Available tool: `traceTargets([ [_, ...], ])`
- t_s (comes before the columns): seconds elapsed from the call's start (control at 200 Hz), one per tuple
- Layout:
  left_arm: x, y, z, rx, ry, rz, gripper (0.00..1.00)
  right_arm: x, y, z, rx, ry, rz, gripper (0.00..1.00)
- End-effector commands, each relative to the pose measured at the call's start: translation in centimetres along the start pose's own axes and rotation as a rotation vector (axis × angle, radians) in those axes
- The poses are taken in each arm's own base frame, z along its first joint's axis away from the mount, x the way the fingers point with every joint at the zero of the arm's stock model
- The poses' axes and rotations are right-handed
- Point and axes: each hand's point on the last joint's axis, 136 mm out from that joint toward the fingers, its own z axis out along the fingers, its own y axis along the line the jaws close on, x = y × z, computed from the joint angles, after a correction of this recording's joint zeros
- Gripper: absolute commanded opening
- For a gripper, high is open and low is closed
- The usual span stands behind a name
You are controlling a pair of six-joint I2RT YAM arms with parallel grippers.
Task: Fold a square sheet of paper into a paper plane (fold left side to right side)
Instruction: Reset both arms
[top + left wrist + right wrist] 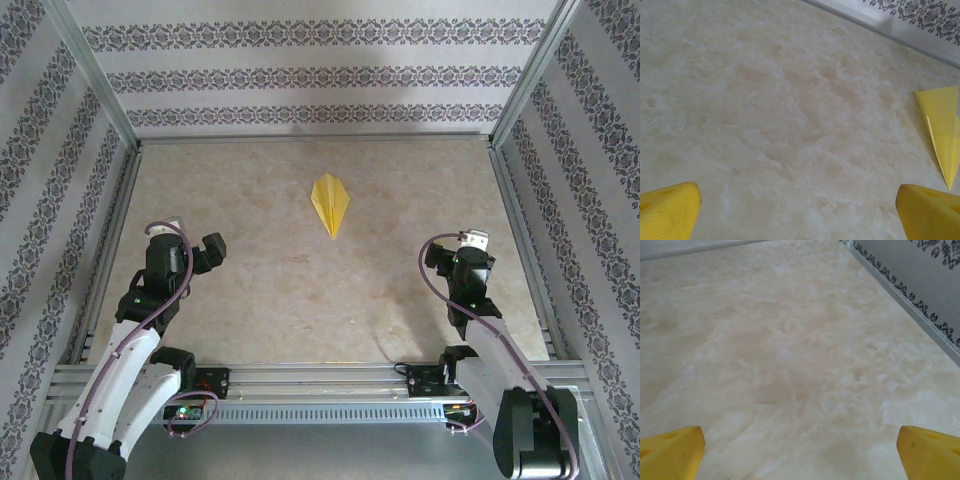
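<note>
The yellow paper (330, 203) lies flat in the middle of the table as a pointed, creased shape, its tip toward the arms. From the left wrist camera the paper (943, 126) appears at the right edge. My left gripper (190, 240) hovers near the table's left side, well away from the paper, its yellow fingertips (667, 207) spread wide with bare table between them. My right gripper (465, 245) sits at the right side, also apart from the paper, fingertips (927, 450) wide apart over bare table.
The beige marble-look table (260, 290) is fenced by patterned walls (310, 75) and metal rails (320, 370). The right wall's base (910, 300) runs close beside the right gripper. Open tabletop lies between both arms and the paper.
</note>
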Motion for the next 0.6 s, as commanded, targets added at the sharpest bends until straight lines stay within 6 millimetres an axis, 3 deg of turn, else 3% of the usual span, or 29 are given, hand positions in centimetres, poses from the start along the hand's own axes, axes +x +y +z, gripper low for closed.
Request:
traceTargets([
  [0.0, -1.6, 0.3, -0.2, -0.02, -0.059, 0.025, 1.0, -2.8, 1.0, 0.8, -0.052, -0.127, 0.029, 0.98],
  [0.33, -1.7, 0.6, 0.2, -0.039, -0.062, 0.046, 1.0, -5.3, 4.4, 4.0, -0.208, -0.218, -0.035, 0.98],
  [0.595, -2.3, 1.9, 0.8, -0.117, -0.094, 0.127, 1.0, -3.5, 6.4, 6.6, -0.302, -0.186, -0.08, 0.98],
])
